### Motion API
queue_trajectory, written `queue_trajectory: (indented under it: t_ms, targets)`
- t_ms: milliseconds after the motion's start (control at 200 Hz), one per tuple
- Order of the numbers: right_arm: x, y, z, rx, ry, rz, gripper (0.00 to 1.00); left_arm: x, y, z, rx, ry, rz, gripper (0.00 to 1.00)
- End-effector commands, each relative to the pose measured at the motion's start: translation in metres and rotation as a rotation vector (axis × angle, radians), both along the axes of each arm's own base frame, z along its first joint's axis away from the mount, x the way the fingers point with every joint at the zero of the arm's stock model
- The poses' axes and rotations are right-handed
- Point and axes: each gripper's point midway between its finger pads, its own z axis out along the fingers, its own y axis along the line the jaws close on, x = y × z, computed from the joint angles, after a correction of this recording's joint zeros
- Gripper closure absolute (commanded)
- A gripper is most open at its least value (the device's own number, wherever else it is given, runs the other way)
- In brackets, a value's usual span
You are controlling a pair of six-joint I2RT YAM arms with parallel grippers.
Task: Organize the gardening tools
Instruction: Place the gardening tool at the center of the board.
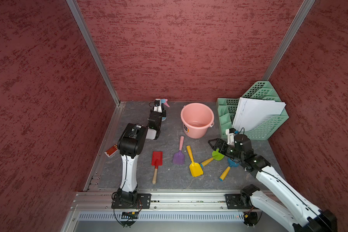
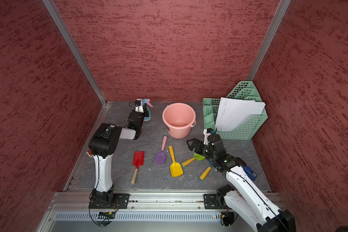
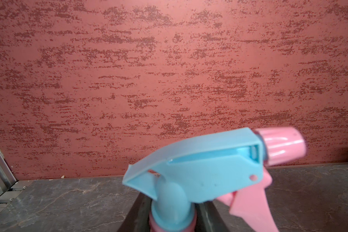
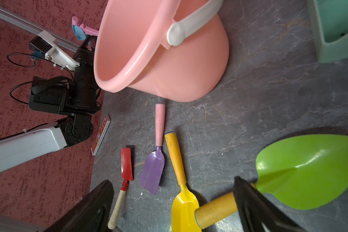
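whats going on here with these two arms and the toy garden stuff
The left gripper is shut on the neck of the spray bottle at the back of the table, left of the pink bucket, which looks empty. The right gripper hangs open above the green trowel, holding nothing. The red spade, purple scoop, yellow shovel and blue claw lie on the table, untouched.

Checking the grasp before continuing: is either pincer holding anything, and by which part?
Left pincer grips the blue, pink-triggered plastic spray bottle by its neck; right pincer is open, holding nothing.
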Motion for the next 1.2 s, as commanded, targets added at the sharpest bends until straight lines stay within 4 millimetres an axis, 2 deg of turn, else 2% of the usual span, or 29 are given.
queue_trajectory:
  t_ms: [0, 110, 265, 701, 831, 931, 1036, 1197]
  targets:
    - [0.000, 0.003, 0.004, 0.016, -0.021, 0.006, 0.01, -0.002, 0.001, -0.010, 0.003, -0.006, 0.017, 0.64]
    - [-0.001, 0.002, 0.005, 0.017, -0.023, 0.006, 0.01, -0.004, 0.001, -0.011, 0.003, -0.007, 0.021, 0.53]
    - [-0.002, 0.002, 0.008, 0.019, -0.028, 0.003, 0.02, -0.006, 0.003, -0.014, 0.006, -0.002, 0.031, 0.45]
    - [-0.003, 0.001, 0.011, 0.018, -0.033, 0.006, 0.02, -0.011, -0.001, -0.016, 0.015, 0.006, 0.027, 0.11]
    - [-0.003, 0.001, 0.012, 0.016, -0.035, 0.004, 0.02, -0.015, 0.001, -0.013, 0.018, 0.006, 0.045, 0.04]
    - [-0.004, 0.000, 0.014, 0.014, -0.032, 0.002, 0.01, -0.023, 0.001, -0.007, 0.019, 0.005, 0.054, 0.00]
    - [-0.007, -0.006, 0.012, -0.013, 0.001, -0.021, 0.02, -0.035, 0.001, 0.002, 0.023, 0.020, 0.068, 0.00]
    - [-0.029, -0.040, -0.016, -0.170, 0.197, -0.137, 0.02, -0.063, -0.002, 0.015, 0.028, 0.139, 0.080, 0.00]
